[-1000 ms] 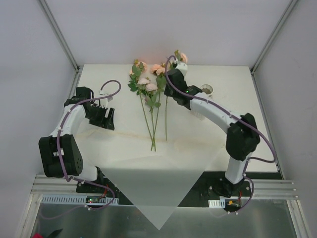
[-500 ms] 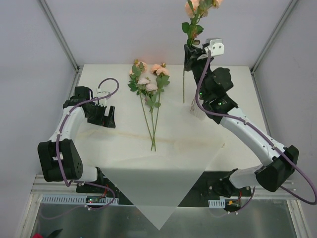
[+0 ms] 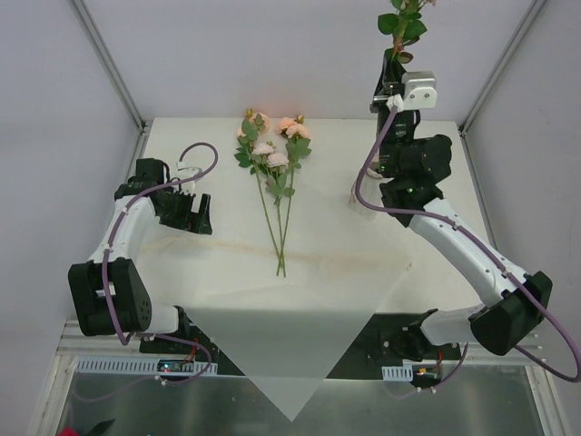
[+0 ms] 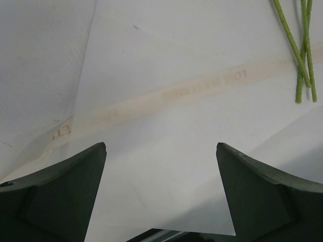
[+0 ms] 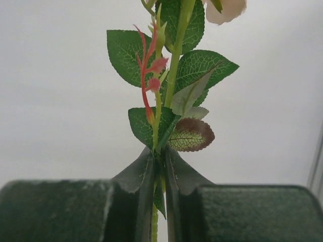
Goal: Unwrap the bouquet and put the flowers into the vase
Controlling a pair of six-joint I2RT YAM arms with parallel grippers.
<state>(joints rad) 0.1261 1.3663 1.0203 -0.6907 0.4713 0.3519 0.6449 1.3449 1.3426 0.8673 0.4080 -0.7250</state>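
Note:
Several flowers (image 3: 272, 156) with peach-pink blooms lie loose at the table's back middle, their stems (image 4: 298, 55) pointing toward me. One more flower (image 5: 174, 75) is held upright and high over the back right, with my right gripper (image 5: 159, 154) shut on its green stem; in the top view its leaves (image 3: 401, 22) reach the frame's upper edge above that gripper (image 3: 388, 84). My left gripper (image 3: 200, 218) hangs open and empty (image 4: 160, 147) over the unfolded white paper (image 3: 281, 318). Only a sliver of the vase (image 3: 358, 198) shows behind the right arm.
The white paper (image 4: 166, 166) drapes over the table's front edge in a point, and a beige printed band (image 4: 202, 86) crosses it. Grey walls and metal frame posts (image 3: 495, 73) close in the sides and back.
My right arm has carried its flower higher and rightward, so its bloom is above the frame. The left jaws opened a little wider.

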